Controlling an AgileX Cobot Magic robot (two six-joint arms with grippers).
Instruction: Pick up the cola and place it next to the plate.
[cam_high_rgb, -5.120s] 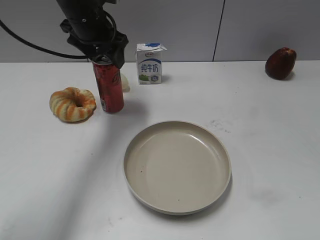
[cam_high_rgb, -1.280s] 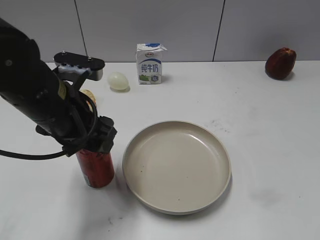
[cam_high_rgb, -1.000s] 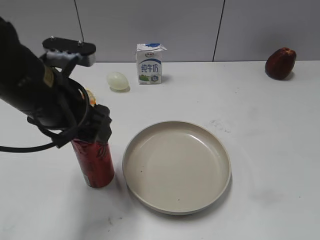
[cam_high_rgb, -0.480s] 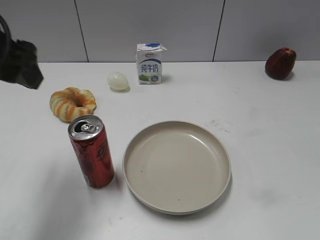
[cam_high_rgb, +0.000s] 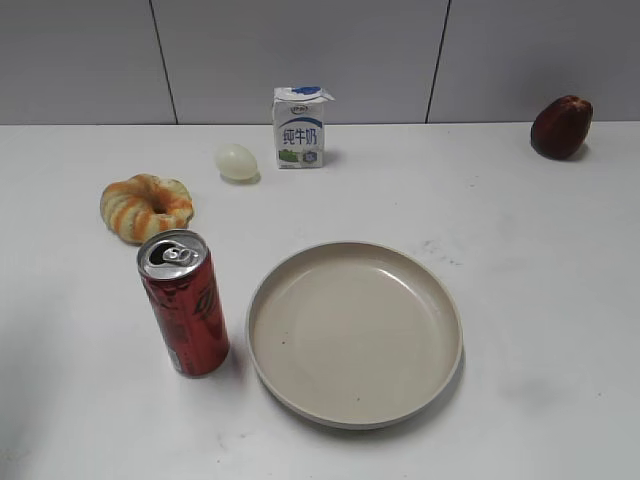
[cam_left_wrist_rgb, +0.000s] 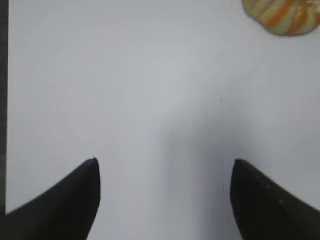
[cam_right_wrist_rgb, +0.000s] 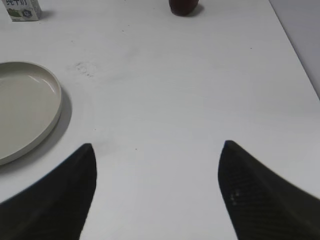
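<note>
The red cola can (cam_high_rgb: 185, 305) stands upright on the white table, just left of the large beige plate (cam_high_rgb: 354, 333), a small gap between them. The plate's right rim also shows in the right wrist view (cam_right_wrist_rgb: 52, 112). No arm shows in the exterior view. My left gripper (cam_left_wrist_rgb: 165, 162) is open and empty over bare table. My right gripper (cam_right_wrist_rgb: 157, 147) is open and empty over bare table to the right of the plate. The cola is in neither wrist view.
An orange-striped ring bread (cam_high_rgb: 146, 207) lies behind the can, also in the left wrist view (cam_left_wrist_rgb: 282, 16). A pale egg (cam_high_rgb: 237, 161) and a milk carton (cam_high_rgb: 299, 126) stand at the back. A dark red fruit (cam_high_rgb: 560, 126) sits far right.
The left arm let go of the cola beside the plate, rose and withdrew to the left out of the exterior view. The can stays standing where it was set.
</note>
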